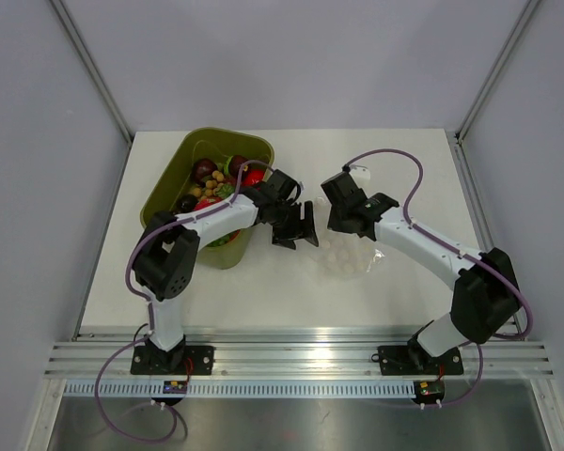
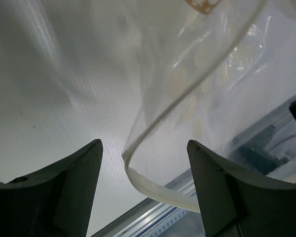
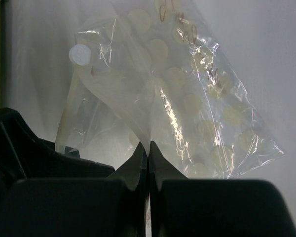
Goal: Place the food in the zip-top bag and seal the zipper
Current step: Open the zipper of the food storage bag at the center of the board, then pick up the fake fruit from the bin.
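Note:
The zip-top bag (image 1: pixel 348 256) is a clear pouch with pale round dots, resting on the white table between the two arms. My right gripper (image 3: pixel 148 148) is shut on an edge of the bag (image 3: pixel 197 103), which rises in front of its fingers. My left gripper (image 2: pixel 145 148) stands open, and the pale zipper (image 2: pixel 163 193) curves through the gap between its fingers, with the bag film (image 2: pixel 212 98) beyond. From above, the left gripper (image 1: pixel 296 228) and the right gripper (image 1: pixel 336 221) face each other at the bag's far edge. The food (image 1: pixel 216 178) lies in the tub.
An olive-green tub (image 1: pixel 169 178) stands at the back left, under the left arm's forearm. Grey walls enclose the table on three sides. An aluminium rail (image 1: pixel 301 362) runs along the near edge, by the arm bases.

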